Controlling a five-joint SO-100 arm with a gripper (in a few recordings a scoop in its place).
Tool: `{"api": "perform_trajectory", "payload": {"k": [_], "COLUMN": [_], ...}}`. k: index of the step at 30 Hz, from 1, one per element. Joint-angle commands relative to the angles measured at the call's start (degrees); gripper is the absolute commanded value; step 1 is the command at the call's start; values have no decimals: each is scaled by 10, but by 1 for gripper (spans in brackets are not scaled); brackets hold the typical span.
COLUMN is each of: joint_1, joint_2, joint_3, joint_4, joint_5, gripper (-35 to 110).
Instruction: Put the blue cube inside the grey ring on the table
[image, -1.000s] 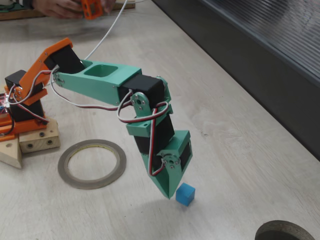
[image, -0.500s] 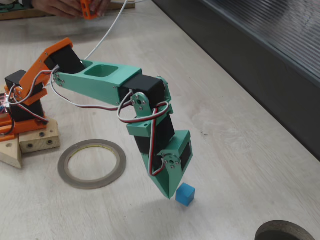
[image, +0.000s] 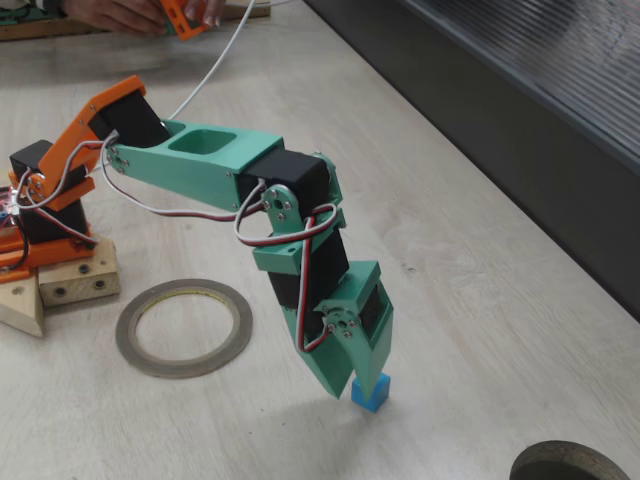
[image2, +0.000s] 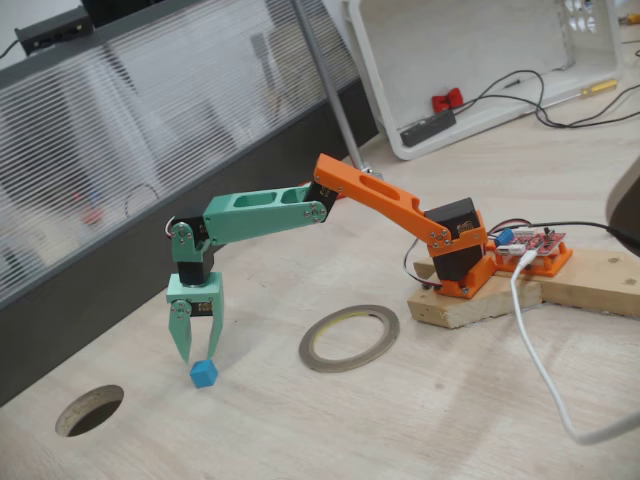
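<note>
The blue cube (image: 369, 394) (image2: 204, 374) rests on the pale wood table (image: 480, 300) (image2: 400, 430). My green gripper (image: 360, 378) (image2: 200, 354) points down at a slant over it and is open, one fingertip on either side of the cube's top; I cannot tell whether they touch it. In a fixed view one finger hides the cube's upper part. The grey ring (image: 130, 338) (image2: 314, 351) lies flat on the table between the cube and the arm's base, with nothing inside it.
The orange arm base sits on wooden blocks (image: 62, 284) (image2: 470, 308). A dark round ring or hole (image: 572, 463) (image2: 90, 410) lies near the table's edge. A dark ribbed panel (image: 520, 90) (image2: 120, 250) borders the table. A white cable (image2: 545, 370) trails by the base.
The gripper has opened: one finger swung outward over the cube, which now shows partly hidden behind one fingertip. Cube and ring have stayed in place.
</note>
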Motion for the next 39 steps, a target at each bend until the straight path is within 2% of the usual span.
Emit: {"api": "perform_trajectory", "payload": {"k": [1,39], "joint_1": [4,5], "joint_2": [14,-49], "joint_3": [-6,-11], "joint_4": [5,-4], "joint_5": [4,4], "gripper": [28,28]}}
